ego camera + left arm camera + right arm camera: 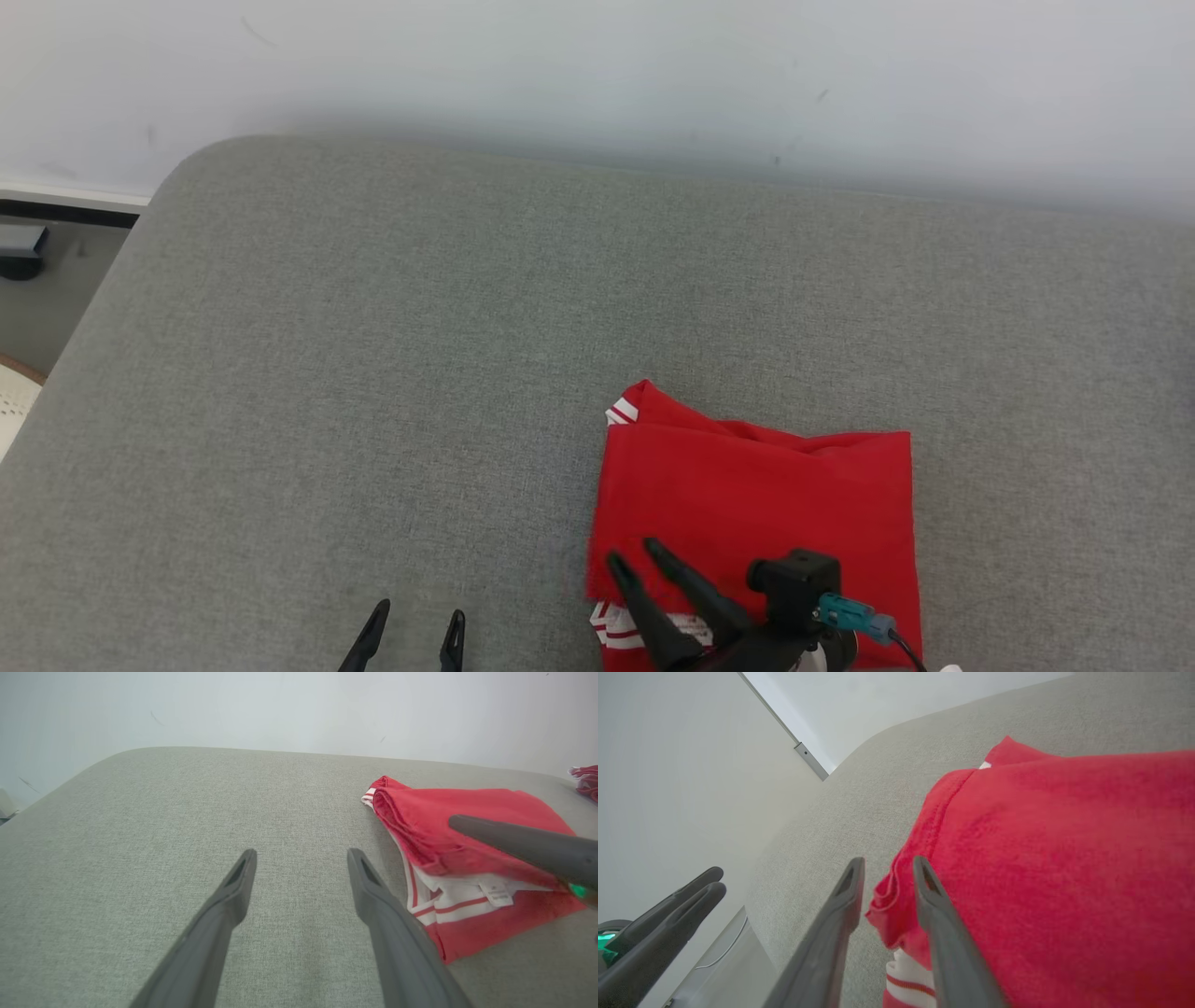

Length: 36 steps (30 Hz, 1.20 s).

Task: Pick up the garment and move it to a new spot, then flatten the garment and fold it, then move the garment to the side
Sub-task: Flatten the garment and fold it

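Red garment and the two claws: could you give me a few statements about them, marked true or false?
1. The red garment lies folded on the grey cushion. True.
2. The left gripper pinches the garment. False: it stands open over bare cushion beside it.
3. The right gripper is at the garment's left edge, fingers parted. True.
4. The garment is plain red all over. False: it has white striped trim.

Your garment (756, 495) — bright red, white trim with thin red stripes, cushion (373, 373) mottled grey weave, wall (597, 65) off-white, right gripper (631, 551) black — connector (845, 613) teal.
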{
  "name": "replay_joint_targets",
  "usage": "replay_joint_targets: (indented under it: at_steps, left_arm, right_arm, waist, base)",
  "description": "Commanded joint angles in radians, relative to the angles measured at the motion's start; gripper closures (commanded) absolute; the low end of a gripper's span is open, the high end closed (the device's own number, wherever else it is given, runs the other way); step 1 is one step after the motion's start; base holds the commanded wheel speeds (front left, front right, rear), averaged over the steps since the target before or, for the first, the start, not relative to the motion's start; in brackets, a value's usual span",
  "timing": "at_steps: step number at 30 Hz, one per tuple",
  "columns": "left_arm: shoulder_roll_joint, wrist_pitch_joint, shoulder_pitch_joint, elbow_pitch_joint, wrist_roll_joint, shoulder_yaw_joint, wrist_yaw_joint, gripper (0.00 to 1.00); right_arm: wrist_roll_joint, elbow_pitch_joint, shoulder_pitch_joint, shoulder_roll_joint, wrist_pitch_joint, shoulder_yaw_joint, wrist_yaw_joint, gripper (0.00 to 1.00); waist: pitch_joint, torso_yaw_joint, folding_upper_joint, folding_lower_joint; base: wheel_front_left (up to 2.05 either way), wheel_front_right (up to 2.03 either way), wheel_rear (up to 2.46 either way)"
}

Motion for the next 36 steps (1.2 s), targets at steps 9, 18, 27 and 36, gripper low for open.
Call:
replay_joint_targets:
  at_steps: [9, 18, 27, 36]
  left_arm:
    - [-0.010, -0.002, 0.026, 0.001, 0.012, 0.020, 0.007, 0.00]
    - [-0.025, -0.002, 0.049, -0.035, 0.005, 0.047, 0.025, 0.00]
    - [-0.042, -0.002, 0.065, -0.054, -0.019, 0.073, 0.042, 0.00]
    - [-0.054, -0.002, 0.088, -0.111, 0.011, 0.110, 0.048, 0.00]
  right_arm:
    - [-0.021, -0.084, 0.012, -0.075, -0.063, -0.055, -0.003, 0.00]
    - [-0.181, -0.238, 0.123, -0.122, -0.080, -0.225, -0.003, 0.00]
    - [-0.298, -0.347, 0.242, -0.111, -0.090, -0.329, -0.003, 0.00]
    - [-0.380, -0.428, 0.338, -0.073, -0.090, -0.429, -0.003, 0.00]
  waist:
    - [-0.039, -0.060, -0.0001, 0.0000]
    - [-0.092, -0.177, -0.0001, 0.0000]
    - [-0.135, -0.274, -0.0001, 0.0000]
    - [-0.169, -0.316, -0.0001, 0.0000]
  base:
    - [0.00, 0.00, 0.00]
    - [0.00, 0.00, 0.00]
    - [0.00, 0.00, 0.00]
    - [0.00, 0.00, 0.00]
